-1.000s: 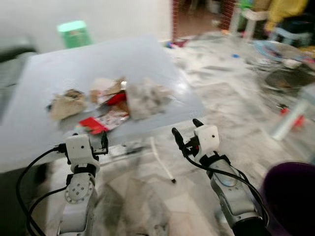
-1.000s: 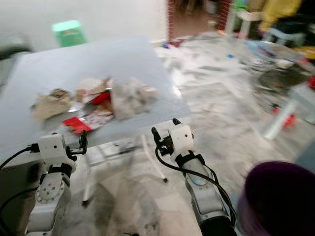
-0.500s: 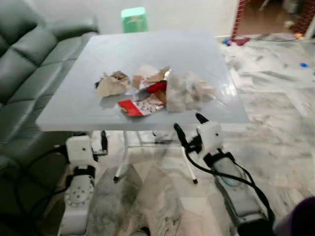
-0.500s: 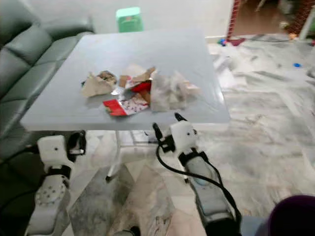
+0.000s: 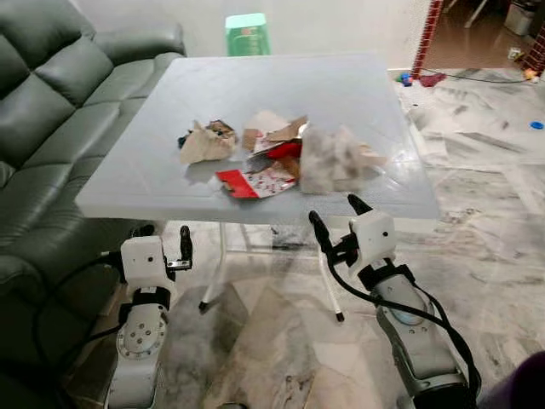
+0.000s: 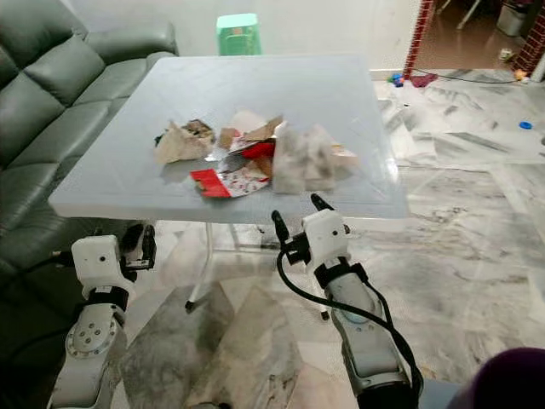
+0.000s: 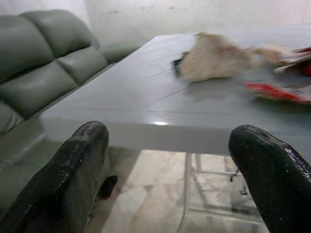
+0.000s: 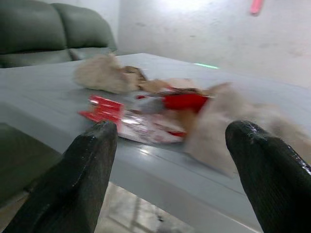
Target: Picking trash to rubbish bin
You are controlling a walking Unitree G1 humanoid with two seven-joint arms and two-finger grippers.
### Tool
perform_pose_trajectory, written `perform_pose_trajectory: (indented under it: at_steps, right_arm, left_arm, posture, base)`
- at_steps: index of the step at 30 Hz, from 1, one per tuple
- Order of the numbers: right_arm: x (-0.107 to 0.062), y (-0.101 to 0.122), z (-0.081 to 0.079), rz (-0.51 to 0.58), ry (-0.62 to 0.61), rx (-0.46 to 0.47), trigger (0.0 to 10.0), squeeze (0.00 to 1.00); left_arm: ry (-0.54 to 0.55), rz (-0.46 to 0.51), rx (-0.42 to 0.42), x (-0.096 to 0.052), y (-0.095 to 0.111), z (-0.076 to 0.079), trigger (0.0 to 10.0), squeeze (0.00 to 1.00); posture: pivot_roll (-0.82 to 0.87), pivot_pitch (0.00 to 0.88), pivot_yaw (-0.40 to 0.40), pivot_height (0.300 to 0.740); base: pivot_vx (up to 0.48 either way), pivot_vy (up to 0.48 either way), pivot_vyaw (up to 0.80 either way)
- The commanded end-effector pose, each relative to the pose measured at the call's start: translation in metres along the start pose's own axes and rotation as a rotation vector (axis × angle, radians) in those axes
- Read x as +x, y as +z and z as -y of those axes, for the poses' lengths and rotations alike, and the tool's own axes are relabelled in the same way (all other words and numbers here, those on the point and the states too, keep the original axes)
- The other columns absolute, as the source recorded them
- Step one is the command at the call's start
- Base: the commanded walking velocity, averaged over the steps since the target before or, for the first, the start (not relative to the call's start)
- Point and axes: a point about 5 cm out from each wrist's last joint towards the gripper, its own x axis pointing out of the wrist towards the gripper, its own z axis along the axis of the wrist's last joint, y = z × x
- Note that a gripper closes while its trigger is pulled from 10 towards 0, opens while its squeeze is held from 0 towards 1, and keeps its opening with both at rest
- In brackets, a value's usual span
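Your biggest neighbour is the dark green leather sofa [image 5: 51, 111], which runs along the robot's left side and sits just beside the worktop [image 5: 204, 102]. That worktop is a pale grey square on thin white legs, standing on a marbled tile floor [image 5: 502, 196].

On the worktop, towards its near half, you have the trash heaped in one loose cluster. The largest piece is a crumpled whitish plastic bag [image 5: 335, 159] on the robot's right side of the pile. Next to it, towards the middle, lie torn brown cardboard scraps [image 5: 274, 129] with a red wrapper [image 5: 287, 150] among them. On the left end sits a crumpled brown paper wad [image 5: 203, 143], a little apart from the rest. Nearest the front edge lies a flat red-and-white printed packet [image 5: 254, 181].

A green plastic stool [image 5: 247, 34] stands beyond the far edge of the worktop. A dark purple rim [image 6: 511, 379] shows at the lower right corner by the right arm.

Your left pincer [image 5: 160, 243] is held just above the height of the worktop, in front of its near edge, fingers [image 7: 73, 179] apart and holding nothing. Your right pincer [image 5: 338, 220] is raised just before the front edge, close to the plastic bag, fingers [image 8: 85, 179] spread wide and holding nothing.
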Motion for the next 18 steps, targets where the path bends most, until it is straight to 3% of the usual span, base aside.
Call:
perform_pose_trajectory:
  at_steps: [1, 18]
  right_arm:
    - [0.0022, 0.0054, -0.0041, 0.021, 0.02, -0.001, 10.0, 0.0]
    - [0.0043, 0.0053, -0.0003, 0.01, 0.003, -0.001, 10.0, 0.0]
  left_arm:
    - [0.012, -0.015, -0.002, 0.0015, -0.0017, -0.0046, 10.0, 0.0]
    - [-0.001, -0.02, -0.003, 0.0072, -0.0015, -0.0048, 10.0, 0.0]
  posture:
    - [-0.01, 0.053, 0.027, 0.74]
    - [-0.01, 0.049, 0.027, 0.74]
  base:
    - [0.0, 0.48, 0.0]
    - [0.0, 0.48, 0.0]
